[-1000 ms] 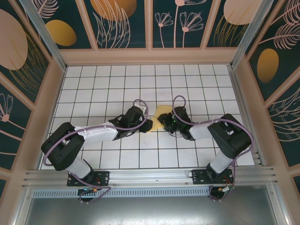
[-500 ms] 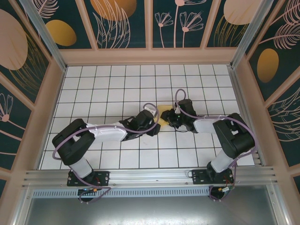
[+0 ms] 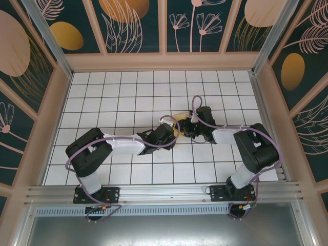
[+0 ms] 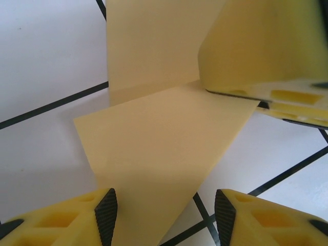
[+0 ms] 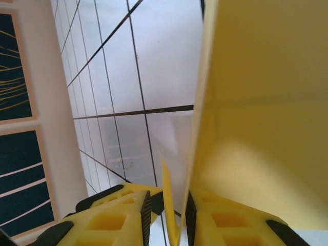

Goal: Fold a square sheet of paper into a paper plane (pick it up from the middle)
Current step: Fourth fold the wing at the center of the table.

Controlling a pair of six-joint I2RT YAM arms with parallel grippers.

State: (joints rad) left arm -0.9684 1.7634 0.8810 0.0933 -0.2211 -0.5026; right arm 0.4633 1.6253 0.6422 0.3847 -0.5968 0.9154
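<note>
I count one yellow sheet (image 4: pixel 164 148) and two grippers. My left gripper (image 4: pixel 164 218) stands wide over it; my right gripper (image 5: pixel 168 212) is closing around its edge.

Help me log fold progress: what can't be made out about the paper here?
Top external: the left end effector and right end effector cover most of the square sheet of paper; its folds are unreadable.
Left wrist: the sheet's near edge runs off the bottom edge between the open left end effector's fingers.
Right wrist: the sheet is close and blurred; whether the right end effector will truly pinch it is unclear.
</note>
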